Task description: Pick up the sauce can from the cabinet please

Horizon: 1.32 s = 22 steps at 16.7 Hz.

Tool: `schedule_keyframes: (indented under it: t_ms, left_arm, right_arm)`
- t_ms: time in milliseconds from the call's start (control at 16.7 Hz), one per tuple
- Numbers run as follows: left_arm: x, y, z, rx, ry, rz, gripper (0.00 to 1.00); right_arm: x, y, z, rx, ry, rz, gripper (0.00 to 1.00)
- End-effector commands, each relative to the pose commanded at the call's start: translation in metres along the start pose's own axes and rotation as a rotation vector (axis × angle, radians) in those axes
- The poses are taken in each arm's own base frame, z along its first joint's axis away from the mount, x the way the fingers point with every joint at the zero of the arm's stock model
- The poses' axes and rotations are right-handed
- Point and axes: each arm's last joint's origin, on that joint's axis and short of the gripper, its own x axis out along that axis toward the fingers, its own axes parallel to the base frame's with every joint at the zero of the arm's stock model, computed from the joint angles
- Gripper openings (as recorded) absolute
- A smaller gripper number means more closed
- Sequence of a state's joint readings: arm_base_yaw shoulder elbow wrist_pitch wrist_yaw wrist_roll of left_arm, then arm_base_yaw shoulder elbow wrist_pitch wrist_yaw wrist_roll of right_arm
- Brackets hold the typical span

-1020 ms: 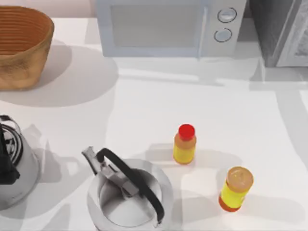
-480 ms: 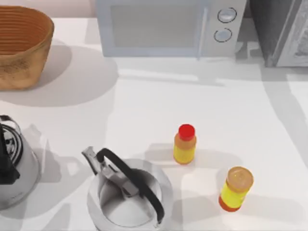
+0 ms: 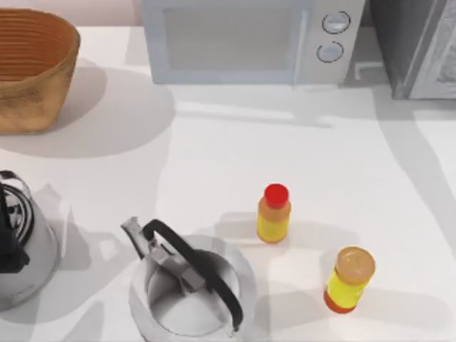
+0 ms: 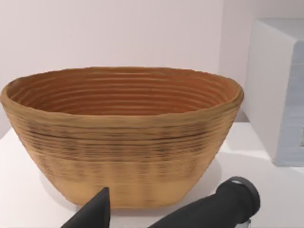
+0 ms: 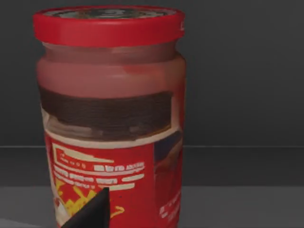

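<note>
The sauce can (image 5: 111,118) stands upright and very close in the right wrist view. It is a round jar with reddish contents, a red printed label and a wide red lid. Around it are the dark grey inner walls and floor of the cabinet (image 5: 247,71). A dark part of my right gripper (image 5: 90,213) shows just in front of the can's base. In the top view the cabinet (image 3: 420,43) is the grey unit at the back right corner. A dark tip of my left gripper (image 4: 95,213) hangs in front of the woven basket (image 4: 123,137).
A microwave (image 3: 249,39) stands at the back, left of the cabinet. The basket (image 3: 32,68) sits at the back left. Two kettles (image 3: 189,285) (image 3: 18,246) stand at the front left. A red-capped yellow bottle (image 3: 274,214) and a tan-capped one (image 3: 349,279) stand at the front right.
The shadow on the table's right side has shifted to the left. The bottles, kettles and basket have not moved.
</note>
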<state>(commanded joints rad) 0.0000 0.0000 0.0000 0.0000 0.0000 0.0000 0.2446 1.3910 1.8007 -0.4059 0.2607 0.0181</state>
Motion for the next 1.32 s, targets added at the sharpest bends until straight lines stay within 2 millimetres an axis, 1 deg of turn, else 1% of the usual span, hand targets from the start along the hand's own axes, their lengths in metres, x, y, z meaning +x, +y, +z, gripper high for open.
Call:
schedule_keyframes:
  t_ms: [120,240,360,600,660,780,1080,1200,1320]
  left_arm:
    - [0.0,0.0,0.0,0.0,0.0,0.0,1.0]
    - [0.0,0.0,0.0,0.0,0.0,0.0,1.0]
    - [0.0,0.0,0.0,0.0,0.0,0.0,1.0]
    - [0.0,0.0,0.0,0.0,0.0,0.0,1.0]
    - [0.0,0.0,0.0,0.0,0.0,0.0,1.0]
    - [0.0,0.0,0.0,0.0,0.0,0.0,1.0]
    - [0.0,0.0,0.0,0.0,0.0,0.0,1.0]
    - [0.0,0.0,0.0,0.0,0.0,0.0,1.0]
    - [0.0,0.0,0.0,0.0,0.0,0.0,1.0]
  right_arm:
    - [0.015,0.021,-0.004,-0.003,0.015,-0.006,1.0]
    - [0.025,0.041,-0.006,-0.004,0.019,-0.009,1.0]
    - [0.028,0.049,-0.005,0.001,0.011,-0.007,1.0]
    - [0.028,0.048,-0.006,0.0,0.014,-0.008,1.0]
    - [0.031,0.048,-0.005,0.0,0.013,-0.008,1.0]
    - [0.043,0.049,-0.004,0.001,0.011,-0.007,1.0]
    - [0.081,0.049,-0.005,0.001,0.011,-0.007,1.0]
    - [0.087,0.049,-0.005,0.001,0.011,-0.007,1.0]
    - [0.088,0.049,-0.006,0.001,0.011,-0.007,1.0]
